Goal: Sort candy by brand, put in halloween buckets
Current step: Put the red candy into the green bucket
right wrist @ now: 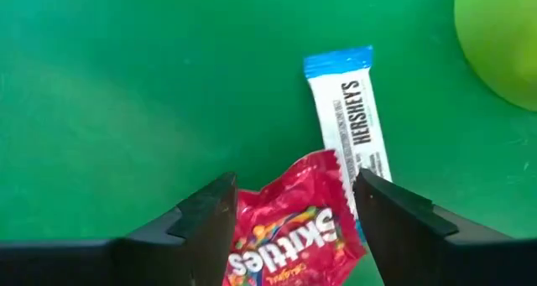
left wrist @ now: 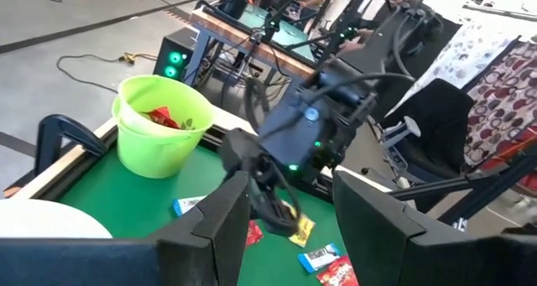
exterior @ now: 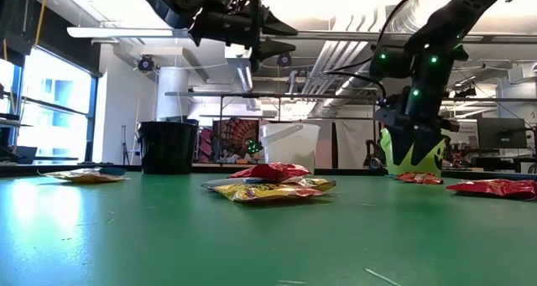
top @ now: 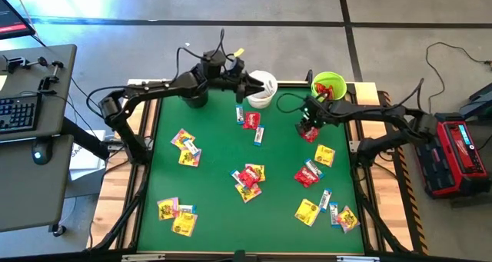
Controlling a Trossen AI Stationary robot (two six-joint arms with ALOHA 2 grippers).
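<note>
A green table (top: 207,193) carries scattered candy; the left gripper (top: 247,86) hovers, jaws spread and empty, by the white bucket (top: 263,89). At table level, the black bucket (exterior: 167,146) stands far back. The right wrist view shows the right gripper (right wrist: 292,219) spread around a red Skittles packet (right wrist: 289,236), a Hershey's bar (right wrist: 348,110) beside, near the lime green bucket (right wrist: 501,34).

Green table (top: 215,170); lime green bucket (top: 329,85); white bucket (top: 262,89); black bucket (exterior: 166,146); red Skittles packet (right wrist: 289,236); white-and-blue Hershey's bar (right wrist: 348,110).
</note>
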